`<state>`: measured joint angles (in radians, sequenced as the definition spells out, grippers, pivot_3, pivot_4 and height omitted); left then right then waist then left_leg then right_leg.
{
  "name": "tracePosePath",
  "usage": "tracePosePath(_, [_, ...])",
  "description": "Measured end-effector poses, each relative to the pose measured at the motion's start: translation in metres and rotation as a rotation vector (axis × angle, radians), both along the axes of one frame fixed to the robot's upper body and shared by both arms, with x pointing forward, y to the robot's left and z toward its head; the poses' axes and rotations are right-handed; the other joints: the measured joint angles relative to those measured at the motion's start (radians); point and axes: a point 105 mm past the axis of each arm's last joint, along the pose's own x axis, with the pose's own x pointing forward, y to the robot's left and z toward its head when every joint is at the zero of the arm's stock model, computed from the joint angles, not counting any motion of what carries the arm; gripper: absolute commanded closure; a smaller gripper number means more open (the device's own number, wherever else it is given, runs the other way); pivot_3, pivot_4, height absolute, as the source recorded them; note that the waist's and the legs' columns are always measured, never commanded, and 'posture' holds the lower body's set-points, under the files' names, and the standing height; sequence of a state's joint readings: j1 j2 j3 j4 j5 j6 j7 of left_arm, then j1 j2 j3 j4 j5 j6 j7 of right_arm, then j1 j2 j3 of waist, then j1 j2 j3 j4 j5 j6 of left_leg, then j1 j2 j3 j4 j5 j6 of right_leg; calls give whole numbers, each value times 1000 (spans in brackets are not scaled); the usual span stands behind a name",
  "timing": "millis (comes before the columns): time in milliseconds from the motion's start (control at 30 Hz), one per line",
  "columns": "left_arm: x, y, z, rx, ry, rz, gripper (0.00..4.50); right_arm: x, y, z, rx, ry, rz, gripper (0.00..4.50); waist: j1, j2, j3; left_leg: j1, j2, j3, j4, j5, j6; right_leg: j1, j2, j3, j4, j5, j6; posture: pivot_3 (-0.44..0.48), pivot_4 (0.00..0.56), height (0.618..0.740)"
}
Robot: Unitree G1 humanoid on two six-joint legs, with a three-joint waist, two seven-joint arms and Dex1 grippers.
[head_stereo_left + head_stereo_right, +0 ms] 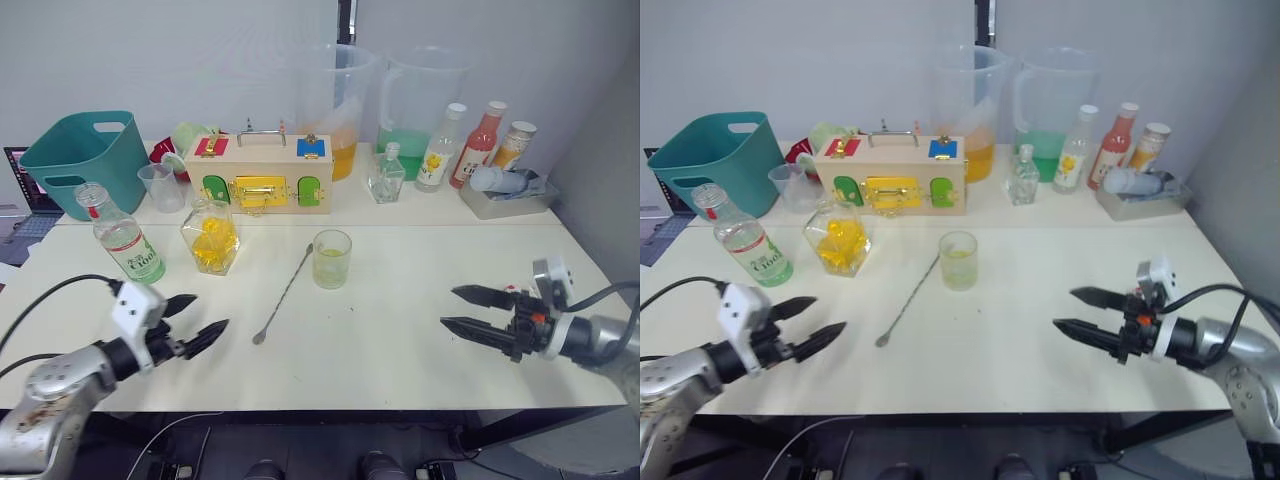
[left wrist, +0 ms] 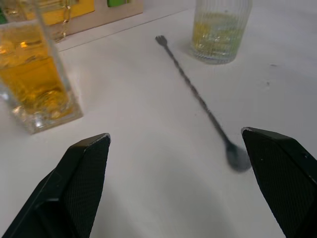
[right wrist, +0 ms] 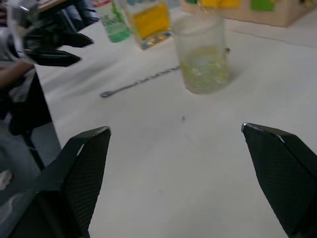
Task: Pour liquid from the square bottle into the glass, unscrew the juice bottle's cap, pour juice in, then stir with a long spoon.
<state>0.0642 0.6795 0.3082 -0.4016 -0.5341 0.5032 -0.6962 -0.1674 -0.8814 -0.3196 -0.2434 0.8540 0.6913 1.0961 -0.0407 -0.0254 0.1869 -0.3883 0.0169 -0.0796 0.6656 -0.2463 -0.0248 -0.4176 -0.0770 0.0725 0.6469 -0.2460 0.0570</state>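
The tall clear plastic juice bottle [image 1: 122,240] with a green-and-white label reading "C100" leans at the far left of the white table [image 1: 400,340]. The ribbed clear glass tumbler [image 1: 332,259] holds pale liquid mid-table, with the thin twisted silver long spoon [image 1: 283,293] lying flat just left of it. The left gripper [image 1: 205,322] and right gripper [image 1: 449,308] hover over bare near table, jaws apart.

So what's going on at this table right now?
Nothing is being held. Both grippers hover open over the table: the left gripper near the bowl end of the long spoon, the right gripper off to the other side. The spoon lies flat beside the glass, which holds some yellowish liquid. The juice bottle and the square bottle stand nearby.
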Motion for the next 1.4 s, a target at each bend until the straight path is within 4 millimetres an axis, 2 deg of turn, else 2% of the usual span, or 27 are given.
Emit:
tracePosePath(133, [6, -22, -10, 4, 45, 65, 15, -3, 17, 20, 30, -22, 91, 0, 2, 0, 0, 0, -1, 0, 0, 0, 0, 0, -1, 0, 0, 0, 0, 0, 150, 740])
tracePosePath(300, [14, -55, -9, -7, 45, 83, 15, -8, 34, 34, 7, -61, 170, 0, 10, 0, 0, -1, -1, 0, 0, 0, 0, 0, -1, 0, 0, 0, 0, 0, 150, 740])
tracePosePath(633, [42, -79, -37, 25, 138, 200, 15, -17, 37, 30, -88, -45, 186, 0, 25, -1, 0, -1, -2, 0, 0, 0, 0, -1, -1, 0, -1, 0, 0, 0, 150, 740])
tracePosePath(800, [58, -93, -42, 10, 144, 208, 15, -26, 31, 25, -141, -36, 156, 0, 30, -1, 0, -1, -2, 0, 1, 0, 0, 0, -1, 0, -1, 0, 0, 0, 150, 740])
tracePosePath(933, [66, -96, -42, 2, 139, 218, 15, -29, 28, 24, -156, -39, 134, 0, 30, 0, -1, 0, -2, 0, 1, 0, 0, 1, -1, 0, -1, 0, 0, 0, 150, 740])
tracePosePath(1033, [71, -97, -44, 7, 137, 225, 862, -30, 27, 24, -162, -44, 123, 0, 30, 0, -1, 3, -2, 0, 1, 0, 0, 6, -1, 0, -2, 0, 1, 0, 150, 740])
tracePosePath(1100, [73, -98, -47, 4, 138, 232, 1520, -31, 26, 24, -164, -46, 117, 0, 30, 1, -1, 7, -2, 0, 1, 0, 0, 12, -1, -1, -5, -1, 1, 0, 150, 740])
tracePosePath(1233, [76, -96, -47, 18, 123, 244, 2874, -32, 26, 26, -181, -56, 111, 0, 33, 1, -1, 8, -2, 0, 1, 0, 0, 14, -1, -1, -6, -1, 2, 0, 150, 740])
tracePosePath(1400, [75, -82, -46, 60, 101, 230, 4476, -30, 24, 22, -202, -47, 99, 0, 29, 1, -1, 8, -2, -1, 0, 0, 0, 13, -1, -1, -6, -1, 2, 0, 150, 740])
